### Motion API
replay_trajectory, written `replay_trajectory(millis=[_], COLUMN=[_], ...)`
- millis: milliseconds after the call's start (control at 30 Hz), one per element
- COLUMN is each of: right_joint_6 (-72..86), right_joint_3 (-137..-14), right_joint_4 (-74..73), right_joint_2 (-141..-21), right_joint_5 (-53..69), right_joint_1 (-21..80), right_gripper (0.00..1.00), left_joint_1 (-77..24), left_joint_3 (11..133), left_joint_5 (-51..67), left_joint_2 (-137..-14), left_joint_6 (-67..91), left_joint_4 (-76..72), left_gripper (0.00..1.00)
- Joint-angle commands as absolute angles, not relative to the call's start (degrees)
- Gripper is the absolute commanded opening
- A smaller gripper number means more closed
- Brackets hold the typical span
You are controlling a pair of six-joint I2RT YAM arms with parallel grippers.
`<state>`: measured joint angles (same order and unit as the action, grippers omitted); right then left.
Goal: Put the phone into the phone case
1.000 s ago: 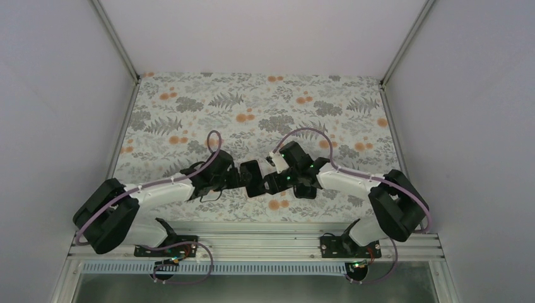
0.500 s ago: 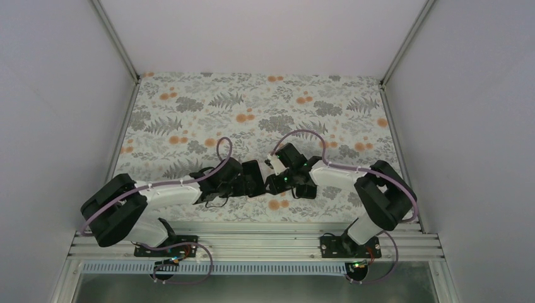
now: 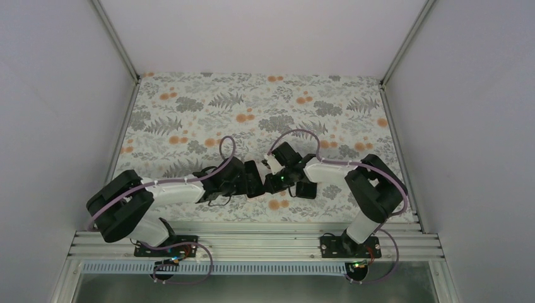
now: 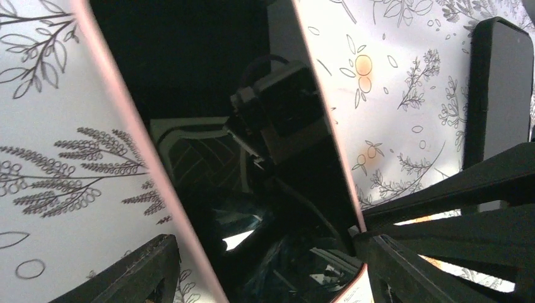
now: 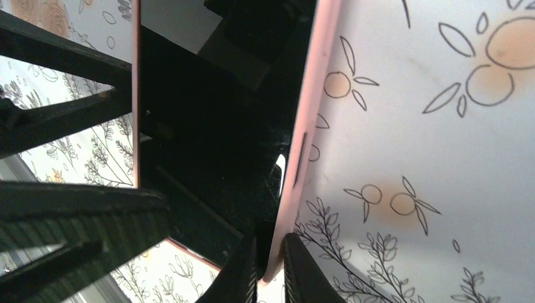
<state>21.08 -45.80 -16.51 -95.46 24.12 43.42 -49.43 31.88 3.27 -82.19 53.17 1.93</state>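
Both arms meet over the near middle of the floral table [image 3: 189, 101]. The left gripper [image 4: 265, 268] clamps the pink-edged phone [image 4: 240, 145] across its width, and the right gripper [image 5: 270, 271] pinches its rim. Another black object lies just beside them.

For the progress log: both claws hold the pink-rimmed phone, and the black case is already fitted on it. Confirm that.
Wrong about the case. The left wrist view shows another black rectangular object lying on the floral tablecloth, apart from the black-screened phone, whose case is the pink rim around it. The rest stands.
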Motion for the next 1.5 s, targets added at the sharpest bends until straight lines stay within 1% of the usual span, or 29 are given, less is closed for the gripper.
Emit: replay_trajectory(millis=[0, 233, 300, 400, 567, 700, 867, 1000, 1067, 1133, 1200, 1267, 1467], right_joint_6=[20.56, 20.87, 20.61, 20.53, 21.11, 22.30, 23.28, 23.85, 24.24, 24.66, 24.99, 25.34, 26.99], right_joint_3=[-46.29, -48.23, -48.05, -47.41, -47.99, -49.17, -51.09, -53.61, -54.64, -56.08, -57.98, -59.95, -65.59], right_joint_4=[-20.21, -23.44, -22.94, -21.48, -22.60, -24.06, -24.91, -25.66, -25.43, -25.49, -26.07, -26.67, -28.61], right_joint_2=[-98.84, -101.60, -100.99, -98.00, -92.12, -88.89, -87.72, -89.56, -90.57, -91.87, -93.60, -95.81, -102.20], right_joint_5=[18.78, 12.24, 12.41, 13.64, 12.23, 9.94, 7.73, 5.72, 4.47, 3.04, 1.37, -0.81, -6.46], right_joint_1=[44.18, 45.29, 45.36, 45.44, 45.48, 45.99, 47.58, 49.59, 50.78, 51.75, 52.90, 54.20, 56.64], right_gripper=[0.09, 0.08, 0.06, 0.07, 0.22, 0.40, 0.64, 0.80, 0.87, 0.99, 0.99, 0.99, 0.99], left_joint_1=[-50.01, -50.01, -49.95, -49.86, -49.09, -46.65, -42.34, -39.43, -38.14, -36.83, -36.12, -35.95, -35.95], left_joint_3=[31.25, 31.11, 30.97, 30.76, 30.09, 27.99, 26.06, 25.58, 26.20, 27.44, 29.94, 33.34, 43.75], left_joint_5=[4.31, 3.77, 3.15, 1.41, -0.74, -0.87, -1.42, -3.03, -4.46, -6.47, -9.77, -14.08, -25.29], left_joint_2=[-84.94, -85.28, -84.98, -83.98, -80.18, -74.40, -66.64, -60.20, -56.86, -53.03, -50.28, -48.17, -43.83], left_joint_6=[53.66, 53.78, 54.01, 54.29, 55.28, 55.98, 55.61, 54.83, 54.15, 53.24, 52.05, 51.22, 48.39], left_joint_4=[4.81, 4.87, 5.47, 7.24, 9.47, 9.92, 13.84, 18.78, 22.50, 26.28, 31.03, 36.38, 49.16], left_gripper=[0.75, 0.74, 0.74, 0.74, 0.74, 0.75, 0.83, 0.89, 0.90, 0.92, 0.95, 1.00, 1.00])
